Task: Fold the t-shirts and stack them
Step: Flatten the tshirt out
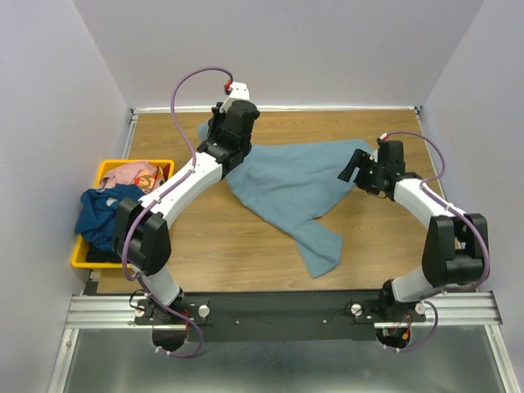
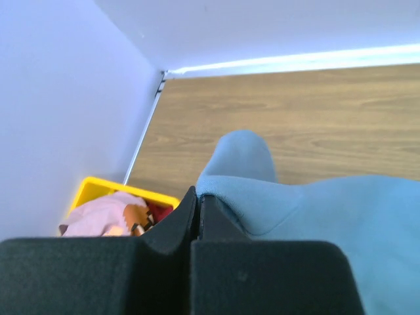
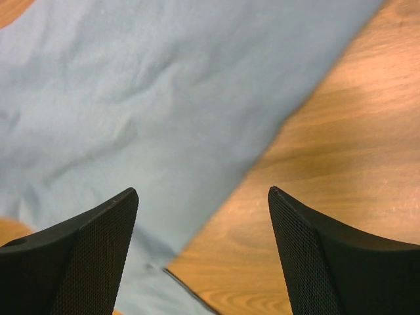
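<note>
Top external: blue-grey t-shirt (image 1: pixel 291 184) lay diagonal. Left gripper (image 2: pixel 197 207) clenched on cloth fold at its tips, shirt trailing off to its right. Right gripper (image 3: pixel 200 193) spread wide, empty, shirt edge directly beneath.

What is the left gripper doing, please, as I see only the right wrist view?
Observer: The left gripper is shut on the blue shirt at its far left corner.
Operator: Thank you. Where are the other shirts?
Observer: The navy shirt and the pink shirt sit in the yellow bin at the left edge of the table; the navy one hangs over the rim.
Operator: And how does the blue shirt lie overall?
Observer: Unfolded across the middle of the table, with one end trailing toward the near edge.
</note>
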